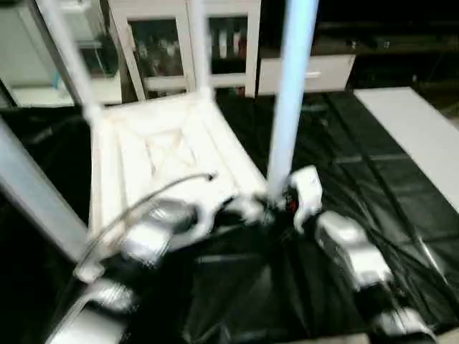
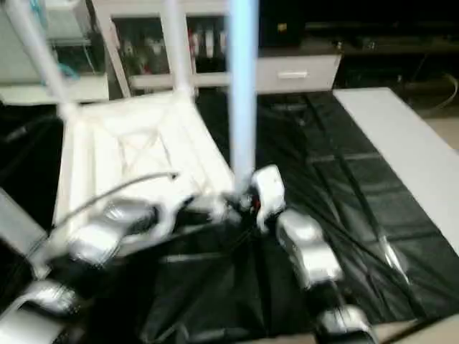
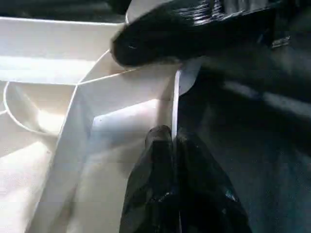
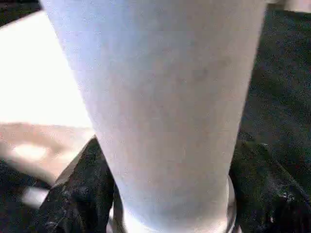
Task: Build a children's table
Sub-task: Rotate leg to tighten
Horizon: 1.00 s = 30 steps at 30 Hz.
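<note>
Left gripper (image 3: 172, 160) pinched on tabletop (image 3: 121, 97) rim.

Tabletop (image 1: 165, 154) lies underside up on the work table (image 1: 337, 236), left of centre. Legs stand upright in its corners: one far left (image 1: 68, 54), one far right (image 1: 197, 43), one near right (image 1: 292, 93). Another leg (image 1: 32, 190) slants across the near-left side. Left gripper (image 3: 172, 145) sits at the tabletop's near edge, fingers together on the rim. Right gripper (image 1: 283, 204) is at the base of the near-right leg, one finger (image 4: 77, 194) on each side of it. Flat board (image 1: 416, 136) lies on the work table's right. Cabinets (image 1: 186, 43) stand behind.
</note>
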### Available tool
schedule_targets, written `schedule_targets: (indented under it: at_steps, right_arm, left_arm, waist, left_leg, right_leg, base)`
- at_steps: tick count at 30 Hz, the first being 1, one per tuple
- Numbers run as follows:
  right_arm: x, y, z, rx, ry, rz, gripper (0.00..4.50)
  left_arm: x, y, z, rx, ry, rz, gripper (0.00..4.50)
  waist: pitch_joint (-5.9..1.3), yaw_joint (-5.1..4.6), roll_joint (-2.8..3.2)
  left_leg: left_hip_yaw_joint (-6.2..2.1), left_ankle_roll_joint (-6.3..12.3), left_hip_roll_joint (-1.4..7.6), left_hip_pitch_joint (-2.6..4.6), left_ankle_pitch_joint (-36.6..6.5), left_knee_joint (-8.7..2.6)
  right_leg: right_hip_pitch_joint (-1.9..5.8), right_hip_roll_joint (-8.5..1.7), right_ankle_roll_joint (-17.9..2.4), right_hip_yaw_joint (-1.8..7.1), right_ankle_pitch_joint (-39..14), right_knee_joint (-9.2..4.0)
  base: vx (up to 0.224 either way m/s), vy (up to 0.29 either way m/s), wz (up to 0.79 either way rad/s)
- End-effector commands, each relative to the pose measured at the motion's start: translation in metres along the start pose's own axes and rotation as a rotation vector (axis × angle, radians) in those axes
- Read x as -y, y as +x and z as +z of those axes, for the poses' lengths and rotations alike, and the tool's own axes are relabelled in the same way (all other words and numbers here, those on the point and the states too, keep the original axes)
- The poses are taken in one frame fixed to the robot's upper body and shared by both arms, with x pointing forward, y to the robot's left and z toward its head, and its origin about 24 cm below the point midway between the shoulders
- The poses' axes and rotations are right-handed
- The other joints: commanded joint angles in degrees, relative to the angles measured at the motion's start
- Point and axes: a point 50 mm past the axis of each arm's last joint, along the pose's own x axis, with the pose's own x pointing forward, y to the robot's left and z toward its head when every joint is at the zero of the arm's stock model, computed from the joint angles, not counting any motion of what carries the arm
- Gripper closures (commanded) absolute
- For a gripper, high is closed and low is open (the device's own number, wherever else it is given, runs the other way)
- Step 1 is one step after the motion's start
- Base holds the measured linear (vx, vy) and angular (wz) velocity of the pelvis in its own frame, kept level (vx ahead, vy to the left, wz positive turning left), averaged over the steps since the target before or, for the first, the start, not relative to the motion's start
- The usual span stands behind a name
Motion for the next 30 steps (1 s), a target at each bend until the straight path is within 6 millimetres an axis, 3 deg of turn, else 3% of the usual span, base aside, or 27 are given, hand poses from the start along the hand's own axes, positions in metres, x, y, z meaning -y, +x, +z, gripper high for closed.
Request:
schedule_targets:
  at_steps: [1, 5, 11, 16, 17, 20, 22, 23, 25, 26, 27, 28, 30]
  right_arm:
    - [-0.001, 0.007, -0.008, -0.051, 0.046, -0.123, 1.79]
    - [-0.006, 0.021, -0.006, -0.057, 0.047, -0.235, 1.79]
    - [-0.013, 0.022, -0.002, -0.02, 0.004, -0.168, 1.79]
    - [-0.014, 0.021, 0.0, 0.027, 0.008, -0.143, 1.79]
    - [-0.015, 0.021, 0.001, 0.046, 0.012, -0.129, 1.24]
    - [-0.021, 0.017, 0.011, 0.129, 0.022, -0.032, 1.1]
    - [-0.027, 0.014, 0.017, 0.165, -0.017, 0.053, 0.9]
    - [-0.028, 0.011, 0.019, 0.177, -0.028, 0.09, 0.66]
    - [-0.03, 0.0, 0.021, 0.196, -0.047, 0.186, 0.66]
    - [-0.031, -0.006, 0.022, 0.204, -0.056, 0.238, 0.66]
    - [-0.031, -0.006, 0.022, 0.204, -0.056, 0.238, 0.66]
    - [-0.027, -0.026, 0.02, 0.199, -0.096, 0.34, 0.66]
    - [-0.016, -0.047, 0.014, 0.177, -0.127, 0.391, 0.66]
  left_arm:
    - [-0.014, 0.003, -0.012, -0.081, -0.088, 0.225, 4.5]
    - [-0.013, 0.018, 0.006, -0.037, -0.062, 0.314, 4.5]
    - [-0.006, 0.019, 0.002, -0.029, 0.003, 0.204, 4.5]
    - [-0.004, 0.018, -0.004, -0.041, 0.009, 0.179, 4.5]
    - [-0.004, 0.018, -0.005, -0.042, 0.009, 0.177, 4.5]
    - [-0.005, 0.018, -0.006, -0.044, 0.018, 0.168, 4.5]
    - [-0.006, 0.017, -0.007, -0.047, 0.04, 0.163, 4.5]
    - [-0.006, 0.017, -0.006, -0.042, 0.049, 0.157, 4.5]
    - [-0.005, 0.016, -0.006, -0.034, 0.07, 0.137, 4.5]
    - [-0.005, 0.015, -0.006, -0.032, 0.08, 0.128, 4.5]
    - [-0.005, 0.015, -0.006, -0.032, 0.08, 0.128, 4.5]
    - [-0.004, 0.013, -0.008, -0.02, 0.128, 0.075, 4.5]
    - [0.0, 0.01, -0.012, -0.008, 0.221, -0.009, 4.5]
  waist:
    - [-2.51, -0.15, -0.29]
    - [-2.91, 0.09, -0.4]
    - [-3.16, 0.44, -0.38]
    - [-3.07, 0.47, -0.27]
    - [-2.95, 0.46, -0.22]
    - [-2.8, 0.39, -0.1]
    - [-2.6, 0.12, -0.25]
    - [-2.6, 0.02, -0.34]
    - [-2.49, -0.16, -0.4]
    - [-2.47, 0.12, -0.42]
    - [-2.47, 0.12, -0.42]
    - [-2.44, 0.21, -0.59]
    - [-2.51, 0.47, -0.46]
  left_leg:
    - [-1.79, -0.39, 2.5, 0.44, -17.13, -4.83]
    - [-1.64, 1.08, 2.22, 0.15, -14.5, -4.61]
    - [-1.49, 4.38, 2.37, -0.51, -10.56, -4.3]
    - [-1.32, 4.56, 2.48, -0.32, -11.13, -4.33]
    - [-1.35, 4.37, 2.52, -0.28, -11.92, -4.47]
    - [-1.41, 4.14, 2.5, -0.33, -13.94, -4.65]
    - [-1.78, 4.05, 2.63, -0.73, -15.21, -5.1]
    - [-1.69, 3.91, 2.58, -0.57, -15.91, -4.98]
    - [-1.82, 3.9, 2.59, -0.7, -16.27, -5.13]
    - [-1.69, 4.03, 2.65, -0.23, -16.66, -5.0]
    - [-1.69, 4.03, 2.65, -0.23, -16.66, -5.0]
    - [-1.83, 4.65, 2.59, -0.8, -15.54, -5.14]
    - [-1.91, 5.52, 2.82, -0.81, -15.1, -5.07]
  right_leg:
    - [1.88, -3.13, -8.84, 1.97, -24.38, -5.01]
    - [2.17, -3.08, -10.03, 1.85, -19.65, -4.74]
    - [2.6, -3.23, -11.97, 1.83, -13.11, -3.95]
    - [2.43, -3.26, -12.24, 1.81, -14.56, -4.16]
    - [2.35, -3.24, -12.06, 1.79, -15.77, -4.32]
    - [2.31, -3.21, -10.89, 1.78, -18.67, -4.65]
    - [2.62, -3.1, -9.39, 1.63, -20.98, -4.81]
    - [2.34, -3.17, -8.94, 1.7, -22.23, -5.02]
    - [2.39, -3.25, -8.19, 1.75, -24.26, -5.24]
    - [1.99, -3.23, -7.73, 1.85, -25.5, -5.56]
    - [1.99, -3.23, -7.73, 1.85, -25.5, -5.56]
    - [2.5, -3.15, -7.34, 1.87, -24.15, -5.44]
    - [2.42, -3.23, -6.54, 2.05, -23.43, -5.37]
  base:
    - [0.0, 0.0, 0.0]
    - [0.0, 0.0, 0.0]
    - [0.0, 0.0, 0.0]
    - [0.0, 0.0, 0.0]
    - [0.0, 0.0, 0.0]
    - [0.0, 0.0, 0.0]
    - [0.0, 0.0, 0.0]
    - [0.0, 0.0, 0.0]
    - [0.0, 0.0, 0.0]
    - [0.0, 0.0, 0.0]
    - [0.0, 0.0, 0.0]
    - [0.0, 0.0, 0.0]
    - [0.0, 0.0, 0.0]
